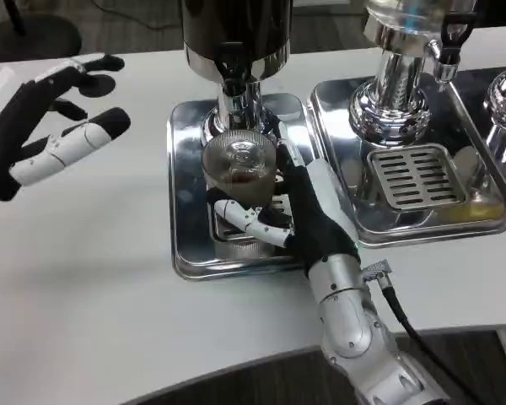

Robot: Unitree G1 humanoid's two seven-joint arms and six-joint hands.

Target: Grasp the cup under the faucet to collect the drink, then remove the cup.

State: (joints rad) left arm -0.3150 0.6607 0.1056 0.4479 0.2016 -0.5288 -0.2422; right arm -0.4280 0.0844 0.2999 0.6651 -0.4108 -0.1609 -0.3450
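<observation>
- your right hand point(299, 215) is wrapped around the cup point(240, 164), thumb curled across its near side and the fingers up along its right wall, so the hold looks real but low on the body.
- the cup stands upright on the drip tray point(185, 253), directly beneath the faucet point(234, 101) of the dark dispenser point(234, 34); a dark patch shows inside it, probably a little drink, though you cannot read the level through the glare.
- if you lift before the flow has stopped, the drink falls onto the tray instead of into the cup. you cannot tell from here whether anything is running.
- the cup's rim sits very close under the faucet. pull straight up and you strike the spout; draw it toward you first, keeping it level.
- the cup looks clear and ribbed, but a loose grip may let it slide or tip as it comes off the grate point(236, 221). tilt it and you spill.
- your left hand point(55, 135) hangs over the table point(93, 321) well to the left, fingers spread and holding nothing. leave it there; swinging it in risks bumping the tray.
- a second dispenser point(396, 93) with its own tray point(472, 215) stands just beside your right forearm. an outward swing of the elbow on the way out could knock it.
</observation>
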